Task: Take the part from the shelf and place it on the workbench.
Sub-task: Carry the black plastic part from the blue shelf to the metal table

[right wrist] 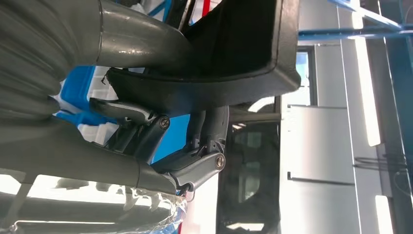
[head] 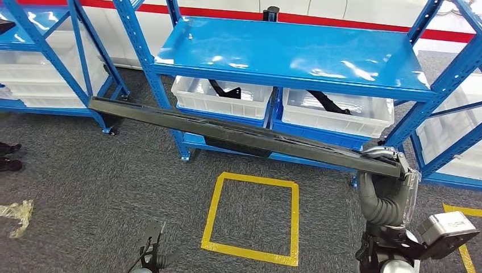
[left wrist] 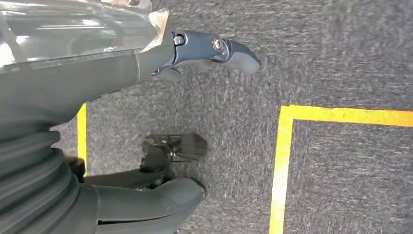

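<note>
Fingers (right wrist: 195, 168) of right hand (head: 386, 170) clamp long part's (head: 239, 133) end | left hand (left wrist: 160, 122) fingers spread

No readable text anywhere here: no labels, brands or numbers on the shelves, the bins, the floor or the long black part.

The right hand (head: 382, 162) is raised at the right, its fingers (right wrist: 195, 165) and thumb wrapped round the end of a long black part (head: 244, 133). The left hand (left wrist: 185, 122) hangs low, fingers spread apart, apparently holding nothing.
</note>
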### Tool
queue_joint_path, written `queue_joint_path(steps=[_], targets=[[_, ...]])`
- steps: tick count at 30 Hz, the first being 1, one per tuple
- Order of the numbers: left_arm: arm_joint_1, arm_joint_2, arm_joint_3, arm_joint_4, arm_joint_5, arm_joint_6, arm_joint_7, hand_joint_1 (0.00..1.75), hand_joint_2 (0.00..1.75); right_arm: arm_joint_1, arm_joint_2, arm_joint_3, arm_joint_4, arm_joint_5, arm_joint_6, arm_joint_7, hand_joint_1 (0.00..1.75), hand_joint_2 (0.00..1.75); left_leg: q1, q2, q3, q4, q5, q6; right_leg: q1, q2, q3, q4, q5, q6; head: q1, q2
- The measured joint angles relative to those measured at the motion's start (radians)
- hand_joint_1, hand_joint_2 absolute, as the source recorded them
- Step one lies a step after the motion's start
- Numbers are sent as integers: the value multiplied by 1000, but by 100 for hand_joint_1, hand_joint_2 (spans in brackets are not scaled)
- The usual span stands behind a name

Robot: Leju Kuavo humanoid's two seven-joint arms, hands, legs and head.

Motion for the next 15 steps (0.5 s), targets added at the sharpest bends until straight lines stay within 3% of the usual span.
queue_joint_path(steps=[1, 2, 3, 4, 6, 7, 8, 10, 11, 13, 15], targets=[[1, 0, 0, 0, -1, 0, 0, 0, 175, 1, 0, 0, 0, 0, 0, 0, 175, 175, 3, 4, -24, 53, -17, -4, 1, -12, -1, 0, 1, -1, 0, 0], [2, 0, 0, 0, -1, 0, 0, 0, 175, 2, 0, 0, 0, 0, 0, 0, 175, 175, 5, 6, -31, 73, -16, -7, 2, -24, -2, 1, 1, -2, -1, 0], [3, -1, 0, 0, -2, 0, 0, 0, 175, 3, 0, 0, 0, 1, 0, 0, 175, 175, 7, 10, -18, 52, 3, -9, 2, -36, -2, 1, 1, -2, -1, 0], [2, 0, 0, 0, -2, 0, 0, 0, 175, 4, 0, 0, 0, 1, 0, 0, 175, 175, 9, 19, 15, -8, 36, -9, 2, -47, -2, 2, 1, -2, -1, 0], [0, 0, 0, -1, -3, -3, 0, 0, 175, 4, 0, 0, -1, 1, 1, 0, 175, 175, 8, 60, 90, -148, 88, -4, 8, -65, -2, 6, -2, 3, -3, 0], [-2, 0, 0, -2, -3, -7, 1, 0, 175, 4, 0, 0, -2, 1, 2, 0, 175, 175, 5, 75, 111, -190, 99, 2, 13, -73, -3, 8, -3, 6, -2, 0], [-2, 0, 1, -2, -4, -11, 2, 0, 175, 4, 0, 0, -3, 2, 4, 0, 175, 175, 1, 82, 117, -208, 100, 8, 19, -81, -4, 9, -3, 11, -1, 0], [-2, 1, 1, -4, -7, -16, 4, 0, 175, 4, 0, 1, -4, 2, 8, -2, 175, 175, -4, 62, 111, -211, 105, 23, 23, -99, -4, 7, -2, 20, 1, 0], [-1, 2, 1, -4, -9, -18, 3, 0, 175, 4, -1, 1, -4, 2, 10, -3, 175, 175, -4, 52, 110, -215, 110, 31, 22, -96, -5, 10, -7, 25, 2, 0], [-1, 2, 1, -6, -12, -19, 3, 0, 175, 6, -3, 1, -6, 2, 14, -6, 175, 175, 0, 31, 109, -222, 120, 46, 18, -53, -28, 62, -42, 28, 5, 0], [1, 1, 2, -6, -17, -20, 2, 0, 175, 14, -5, 1, -8, 0, 18, -10, 175, 175, 1, 8, 102, -223, 127, 55, 15, -3, -87, 193, -103, 18, 10, 0]])
